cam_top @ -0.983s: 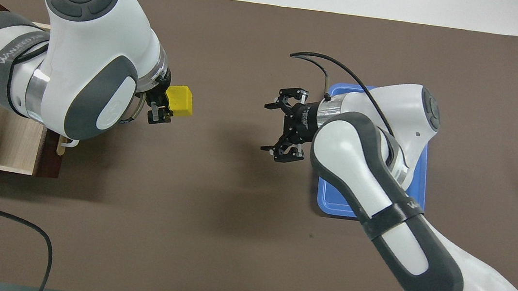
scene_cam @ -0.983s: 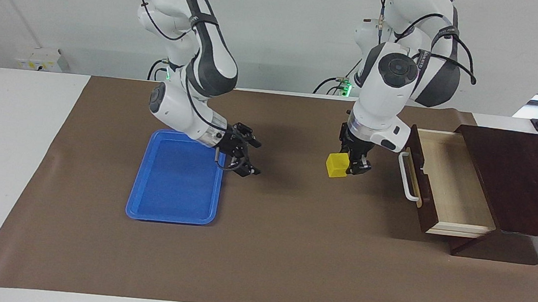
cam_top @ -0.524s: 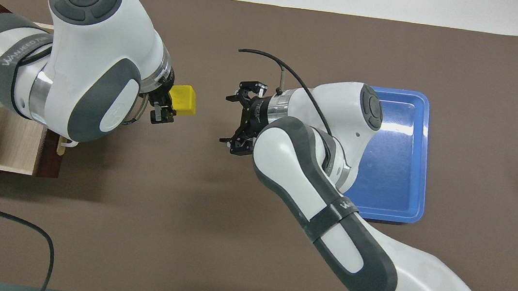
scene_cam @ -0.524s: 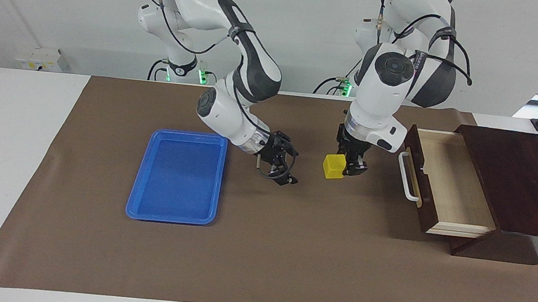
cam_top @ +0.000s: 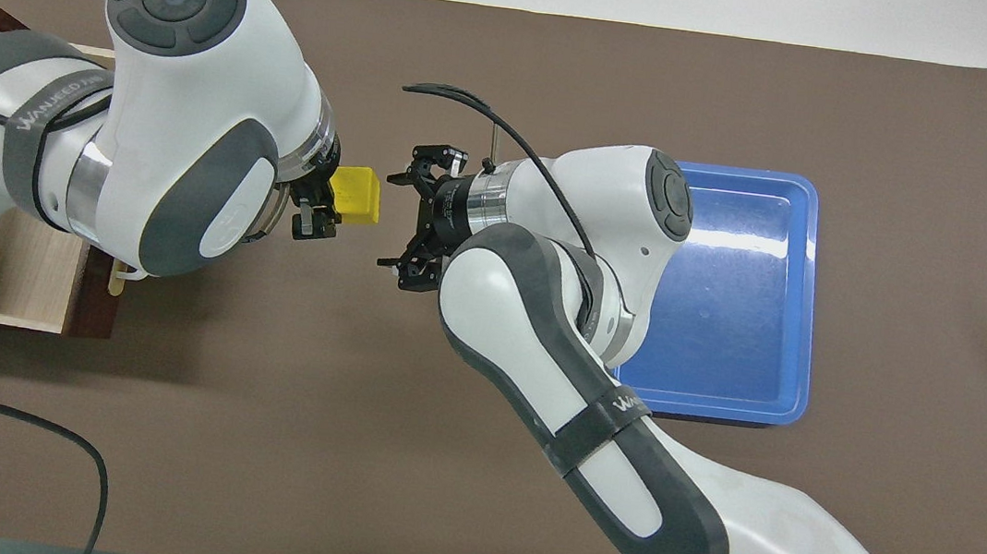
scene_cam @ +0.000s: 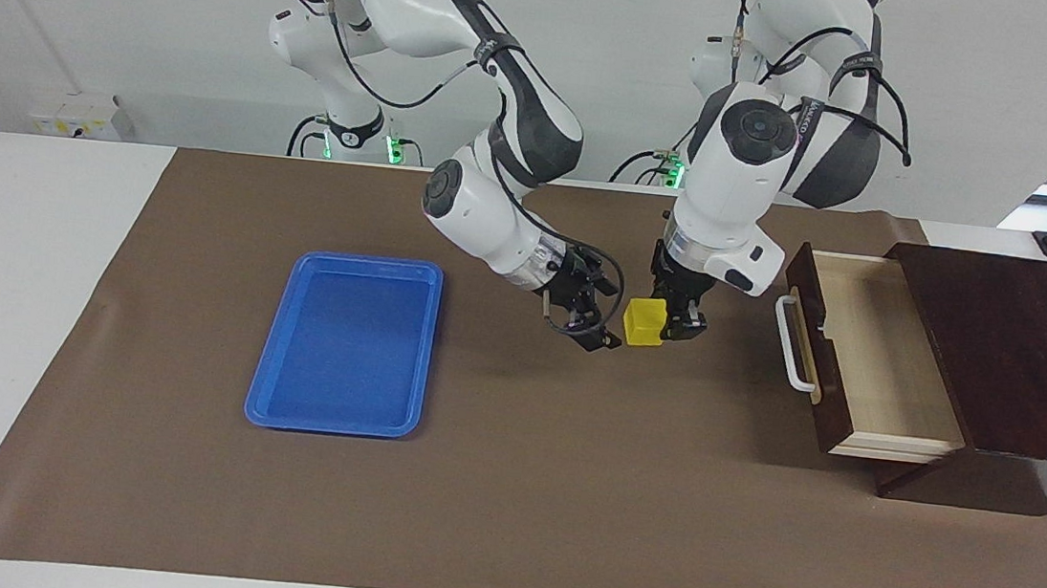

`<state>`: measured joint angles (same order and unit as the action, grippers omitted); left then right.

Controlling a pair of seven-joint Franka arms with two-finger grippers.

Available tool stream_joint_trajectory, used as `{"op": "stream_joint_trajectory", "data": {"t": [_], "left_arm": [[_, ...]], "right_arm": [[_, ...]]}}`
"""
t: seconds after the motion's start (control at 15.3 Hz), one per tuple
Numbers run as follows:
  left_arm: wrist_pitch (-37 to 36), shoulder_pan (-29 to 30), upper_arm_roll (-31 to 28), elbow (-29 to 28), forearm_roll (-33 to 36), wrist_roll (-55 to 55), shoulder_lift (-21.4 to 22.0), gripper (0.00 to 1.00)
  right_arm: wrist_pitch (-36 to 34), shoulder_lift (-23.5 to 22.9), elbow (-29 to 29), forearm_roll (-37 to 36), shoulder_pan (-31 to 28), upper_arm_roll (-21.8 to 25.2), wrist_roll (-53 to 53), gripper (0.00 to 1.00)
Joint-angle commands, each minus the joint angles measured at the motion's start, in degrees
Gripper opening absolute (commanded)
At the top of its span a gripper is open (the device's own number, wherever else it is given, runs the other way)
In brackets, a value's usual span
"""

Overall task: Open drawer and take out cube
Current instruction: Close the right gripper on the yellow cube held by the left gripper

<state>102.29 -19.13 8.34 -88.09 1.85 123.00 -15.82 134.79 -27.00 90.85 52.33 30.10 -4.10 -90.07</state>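
Brown-matted table: yellow cube [scene_cam: 644, 323] already out, pinched aloft mid-mat by left gripper [scene_cam: 680, 324]; right gripper [scene_cam: 600, 313], jaws spread, just beside it, apparently awaiting handover. Drawer [scene_cam: 854, 350] open at mat's edge; blue tray [scene_cam: 269, 376] unused.

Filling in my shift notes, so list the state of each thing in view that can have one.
drawer: pulled open, nothing visible inside.
cube: out of the drawer, held up over the mat.
left claw: shut on the cube.
right claw: open, right beside the cube, not gripping it.
blue tray: flat on the mat, nothing in it.
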Motion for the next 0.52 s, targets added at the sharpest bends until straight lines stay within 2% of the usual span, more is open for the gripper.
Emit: {"op": "stream_joint_trajectory", "data": {"t": [0.0, 0.46], "left_arm": [[1.43, -0.56, -0.6, -2.35, 0.26, -0.83, 1.84, 0.0], [1.78, -0.56, -0.6, -2.87, 0.26, -0.92, 2.02, 0.0]], "right_arm": [[-1.28, -2.09, -3.66, -2.93, 0.04, -0.12, -2.83, 1.0], [-1.46, -3.58, -7.0, -2.93, 0.21, -0.03, -3.89, 1.0]]}}
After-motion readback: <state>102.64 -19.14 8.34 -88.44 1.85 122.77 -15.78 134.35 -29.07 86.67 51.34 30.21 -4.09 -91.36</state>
